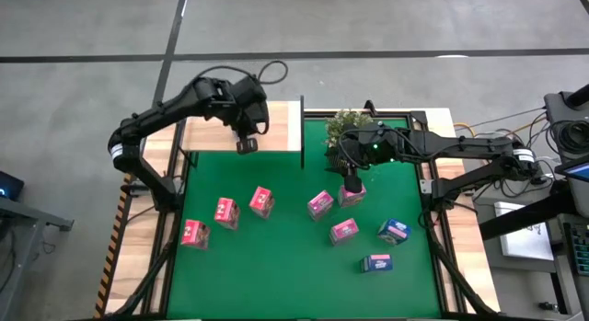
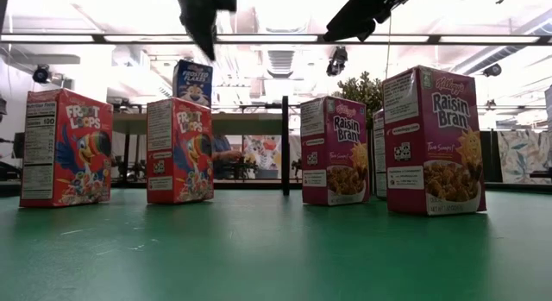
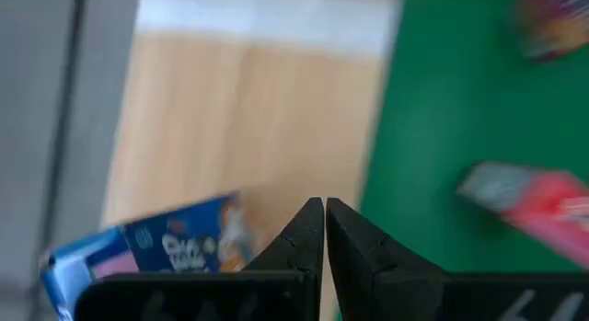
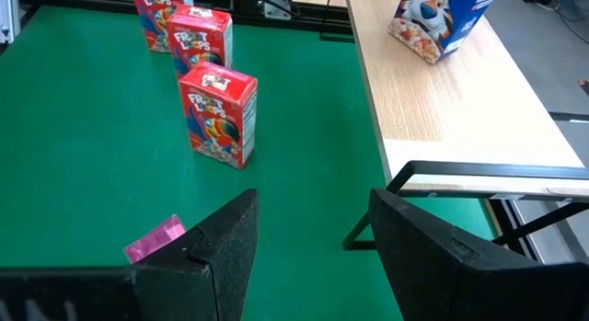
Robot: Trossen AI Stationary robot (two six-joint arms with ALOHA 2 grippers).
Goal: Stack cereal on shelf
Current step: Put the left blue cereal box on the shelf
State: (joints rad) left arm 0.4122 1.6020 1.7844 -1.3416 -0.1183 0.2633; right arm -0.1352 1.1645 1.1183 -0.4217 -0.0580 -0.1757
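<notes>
Left claw (image 1: 247, 144): pinched together, empty, over the shelf (image 1: 207, 137) beside a blue cereal box (image 3: 152, 247).
Right claw (image 1: 352, 186): spread above a pink box (image 1: 351, 196).
Risk: descending off-centre could topple it.

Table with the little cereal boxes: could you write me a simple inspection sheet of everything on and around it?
Surface: green mat on a wooden table.
Job's things: red, pink and blue cardboard cereal boxes standing on the mat; one blue box on the pale wood shelf.
Clutter: small potted green plant.
Grippers: left gripper shut, empty, over the shelf; right gripper open above a pink box.
Cables: black loops on the left arm.
Surroundings: grey floor.
</notes>
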